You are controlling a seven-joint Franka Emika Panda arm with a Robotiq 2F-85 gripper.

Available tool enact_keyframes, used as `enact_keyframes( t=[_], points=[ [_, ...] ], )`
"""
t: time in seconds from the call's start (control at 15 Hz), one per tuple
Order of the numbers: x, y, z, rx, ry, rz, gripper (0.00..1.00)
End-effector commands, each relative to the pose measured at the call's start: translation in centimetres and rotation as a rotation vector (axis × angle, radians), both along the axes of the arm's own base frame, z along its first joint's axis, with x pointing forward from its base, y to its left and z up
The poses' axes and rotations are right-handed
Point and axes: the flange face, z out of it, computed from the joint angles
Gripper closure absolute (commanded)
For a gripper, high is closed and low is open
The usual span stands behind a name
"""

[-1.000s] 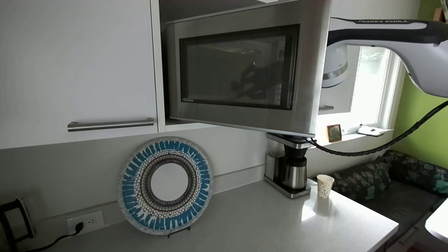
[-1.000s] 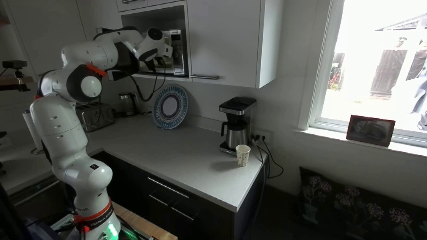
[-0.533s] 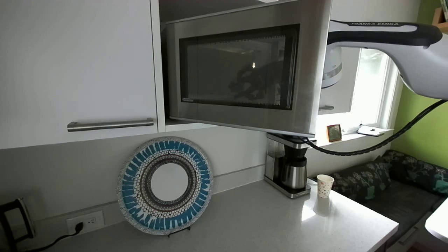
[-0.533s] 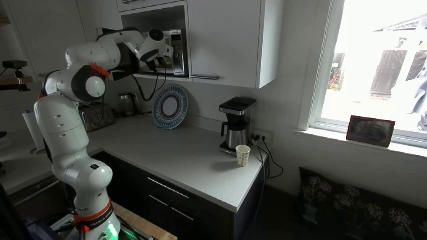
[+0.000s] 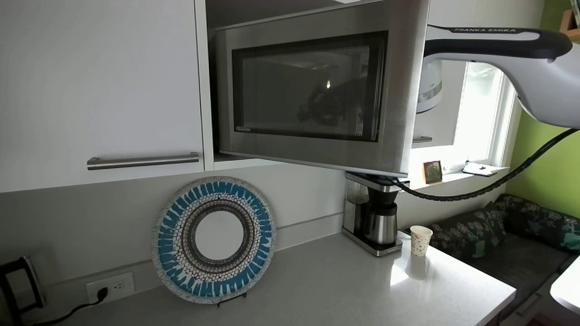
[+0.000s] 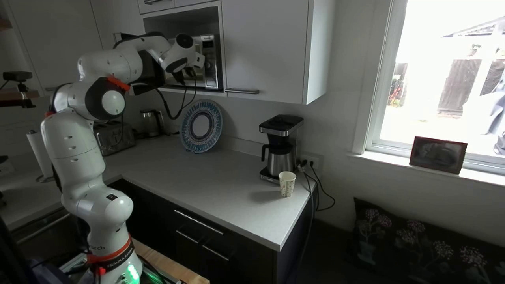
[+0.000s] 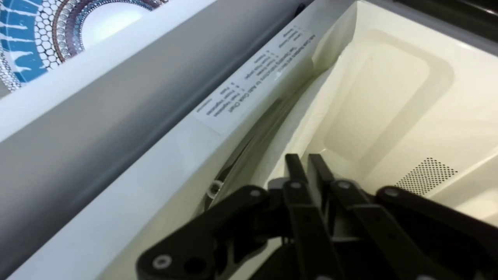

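Observation:
My gripper [image 7: 304, 159] is black, its two fingers nearly together with a narrow gap and nothing between them. In the wrist view it is at the mouth of the microwave's cream cavity [image 7: 389, 105], beside the curved glass turntable [image 7: 258, 144]; I cannot tell whether it touches it. A paper label [image 7: 253, 81] is on the front frame. In an exterior view the microwave door [image 5: 308, 154] stands swung open and hides most of the gripper; a dark outline shows faintly in its window. In an exterior view the gripper [image 6: 179, 77] is small and dark before the microwave [image 6: 211, 59].
The microwave sits in a cabinet niche above a counter [image 6: 205, 185]. Below are a patterned round plate [image 5: 219, 235], a coffee maker [image 6: 280, 146], a paper cup [image 6: 287, 184], a kettle [image 6: 150, 122] and a toaster [image 6: 114, 138]. A cable [image 5: 489, 188] hangs from the arm.
The arm's elbow and forearm shifted slightly toward the microwave between one second and half a second ago. The dark gripper outline in the door window has become more compact. Door, plate and cup have not moved.

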Motion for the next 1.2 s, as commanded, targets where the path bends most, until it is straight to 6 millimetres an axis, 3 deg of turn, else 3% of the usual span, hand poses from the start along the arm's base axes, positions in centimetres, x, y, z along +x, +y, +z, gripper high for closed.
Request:
enact_keyframes(
  t=[0.0, 0.13, 0.53, 0.6, 0.67, 0.8, 0.87, 1.13],
  points=[
    [0.5, 0.4, -0.4, 0.015, 0.029, -0.027, 0.63],
    [0.1, 0.6, 0.1, 0.020, 0.036, -0.036, 0.52],
    [-1.0, 3.0, 0.5, -0.057, 0.105, -0.063, 0.05],
    [-0.5, 2.3, 0.4, -0.036, 0.074, -0.047, 0.01],
    [-0.6, 2.6, 0.4, -0.038, 0.076, -0.046, 0.15],
    [-0.6, 2.6, 0.5, -0.039, 0.075, -0.046, 0.01],
    [-0.5, 2.3, 0.4, -0.037, 0.073, -0.052, 0.20],
    [-0.3, 2.3, 0.2, -0.030, 0.079, -0.044, 0.08]
  ],
)
